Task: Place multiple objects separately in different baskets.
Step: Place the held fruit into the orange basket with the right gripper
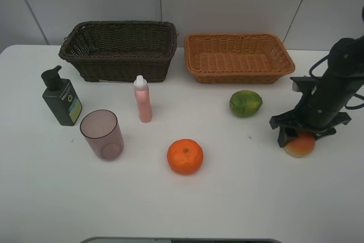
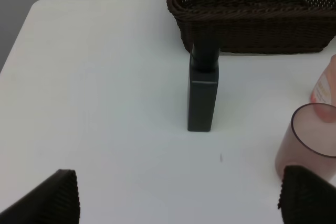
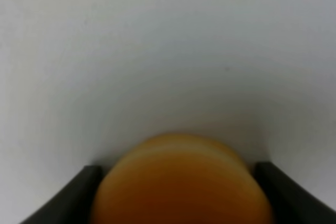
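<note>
Right wrist view: my right jaws sit closed against both flanks of the red-yellow fruit [image 3: 181,182], on the surface [image 1: 256,197] at 5 o'clock from the orange-tan basket [image 1: 239,56], gripping its widest part, presumably so it won't roll. Left jaws gape wide, empty.

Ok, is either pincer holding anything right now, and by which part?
The right pincer appears to grip the red-yellow fruit, fingers against its opposite sides, with the fruit resting on the table. The left pincer is open and holds nothing.

Cup [image 1: 102,135] sits right of pump bottle [image 1: 61,99], seemingly apart.
</note>
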Controlling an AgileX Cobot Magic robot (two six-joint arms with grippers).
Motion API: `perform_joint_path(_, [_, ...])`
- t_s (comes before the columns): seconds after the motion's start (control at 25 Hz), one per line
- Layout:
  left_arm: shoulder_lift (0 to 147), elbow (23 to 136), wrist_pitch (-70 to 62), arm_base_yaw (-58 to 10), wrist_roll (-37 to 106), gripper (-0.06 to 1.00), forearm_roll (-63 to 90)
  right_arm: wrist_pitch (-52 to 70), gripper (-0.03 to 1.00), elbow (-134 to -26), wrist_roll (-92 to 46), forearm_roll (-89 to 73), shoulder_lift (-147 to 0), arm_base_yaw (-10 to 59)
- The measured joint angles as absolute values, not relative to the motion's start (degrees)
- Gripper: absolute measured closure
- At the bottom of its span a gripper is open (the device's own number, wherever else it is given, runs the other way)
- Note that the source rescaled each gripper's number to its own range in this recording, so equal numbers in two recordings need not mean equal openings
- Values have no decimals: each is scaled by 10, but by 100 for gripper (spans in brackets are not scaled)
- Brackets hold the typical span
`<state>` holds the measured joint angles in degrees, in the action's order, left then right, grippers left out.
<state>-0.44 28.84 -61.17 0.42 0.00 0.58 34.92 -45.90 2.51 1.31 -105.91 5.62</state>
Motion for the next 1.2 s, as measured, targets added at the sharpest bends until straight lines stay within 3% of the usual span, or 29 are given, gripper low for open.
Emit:
perform_joint_path(0.64, [-4, 288, -612, 4, 0, -4, 6, 371, 96, -472, 23, 0, -1032, 56])
perform_joint_path(1.2, [-4, 288, -612, 4, 0, -4, 6, 550, 96, -663, 23, 0, -979, 91])
